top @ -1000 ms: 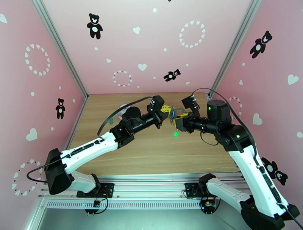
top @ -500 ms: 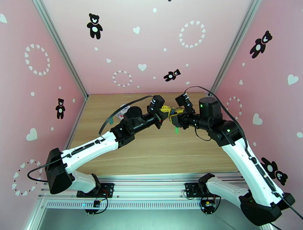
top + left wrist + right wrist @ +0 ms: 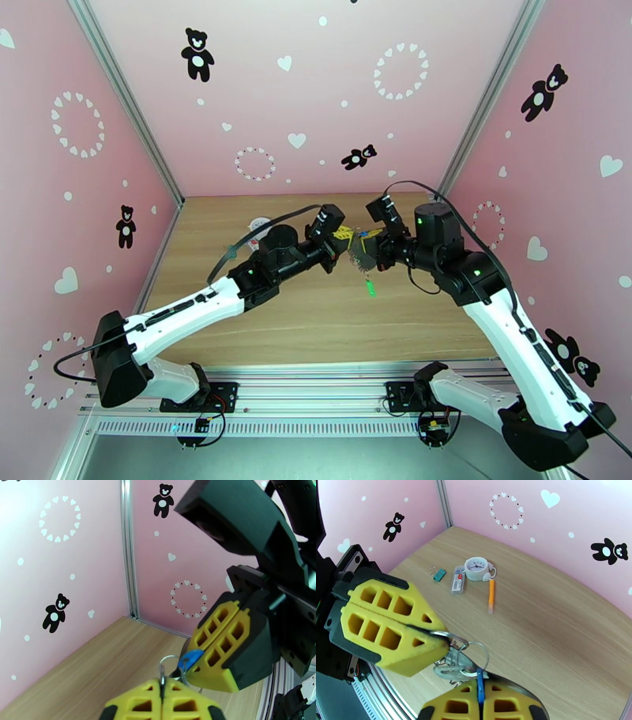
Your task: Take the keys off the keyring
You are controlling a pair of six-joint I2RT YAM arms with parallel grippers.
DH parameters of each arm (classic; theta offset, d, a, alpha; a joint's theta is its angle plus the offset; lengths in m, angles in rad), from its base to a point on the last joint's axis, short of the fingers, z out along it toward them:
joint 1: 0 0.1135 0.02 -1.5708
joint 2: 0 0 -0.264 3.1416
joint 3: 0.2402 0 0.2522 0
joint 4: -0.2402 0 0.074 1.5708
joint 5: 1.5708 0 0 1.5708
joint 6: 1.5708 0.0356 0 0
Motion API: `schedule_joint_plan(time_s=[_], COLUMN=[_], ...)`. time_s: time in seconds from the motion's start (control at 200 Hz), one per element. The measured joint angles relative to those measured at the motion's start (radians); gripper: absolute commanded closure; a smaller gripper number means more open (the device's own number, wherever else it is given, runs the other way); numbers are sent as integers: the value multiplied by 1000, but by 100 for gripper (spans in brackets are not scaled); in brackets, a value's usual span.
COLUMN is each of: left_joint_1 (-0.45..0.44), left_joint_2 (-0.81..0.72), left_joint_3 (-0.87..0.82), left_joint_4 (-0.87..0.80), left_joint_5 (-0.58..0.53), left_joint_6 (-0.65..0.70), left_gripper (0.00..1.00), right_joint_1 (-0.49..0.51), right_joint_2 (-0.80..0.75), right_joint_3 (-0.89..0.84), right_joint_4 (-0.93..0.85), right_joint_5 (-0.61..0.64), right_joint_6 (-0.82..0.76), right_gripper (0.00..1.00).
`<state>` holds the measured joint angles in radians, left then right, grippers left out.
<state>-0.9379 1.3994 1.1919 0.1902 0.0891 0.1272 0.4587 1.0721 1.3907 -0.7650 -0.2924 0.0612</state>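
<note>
The two arms met in the air over the middle of the table [image 3: 316, 331], their tips almost touching. The left pincer [image 3: 162, 684] was clamped tight, a thin wire loop of the keyring [image 3: 464, 653] nipped between its yellow fingers [image 3: 391, 632]. The right pincer [image 3: 480, 679] was closed as well, gripping the blue-tagged key [image 3: 479, 685] by its tag, whose edge showed as a narrow blue strip in the seam between the pads. Between the two pincers hung a small cluster of linked metal rings, with a silvery key blade [image 3: 450, 672] lying across beneath them, all of it held clear of the wood. From above, the green tag [image 3: 369, 286] showed as a smeared streak just on the near side of the two tips; it was too blurred for me to say whether it dangled from the cluster or lay loose on the table. Well away, toward the far left corner, sat a little white clock [image 3: 476, 567] with an orange pen [image 3: 491, 595] just beside it, a small clear case with a red-and-white label [image 3: 458, 580] on its other side, and a small teal item [image 3: 440, 574] beyond that.
</note>
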Motion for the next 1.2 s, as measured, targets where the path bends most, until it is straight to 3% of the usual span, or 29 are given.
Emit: schedule_joint_plan(time_s=[0.18, 0.37, 0.435, 0.606, 0.686, 0.886, 1.196], left_joint_1=[18, 63, 80, 82, 82, 82, 82], left_joint_2=[-92, -171, -183, -210, -216, -217, -208], left_joint_3=[-119, -210, -210, -209, -209, -206, -182], left_joint_4=[85, 108, 85, 35, 16, -50, -78], left_joint_5=[129, 295, 332, 419, 451, 491, 506], left_joint_6=[128, 254, 290, 344, 359, 389, 397], left_gripper=[100, 100, 100, 100, 100, 98, 98], right_joint_1=[14, 4, -5, -15, -23, -47, -42], right_joint_2=[0, 1, -16, -88, -98, 0, 80], right_joint_3=[80, 134, 139, 129, 119, 119, 116], right_joint_4=[-118, -243, -249, -197, -160, -128, -140], right_joint_5=[-89, -212, -237, -301, -358, -503, -600], right_joint_6=[-25, -79, -103, -166, -215, -370, -508], right_gripper=[100, 61, 54, 53, 58, 63, 65])
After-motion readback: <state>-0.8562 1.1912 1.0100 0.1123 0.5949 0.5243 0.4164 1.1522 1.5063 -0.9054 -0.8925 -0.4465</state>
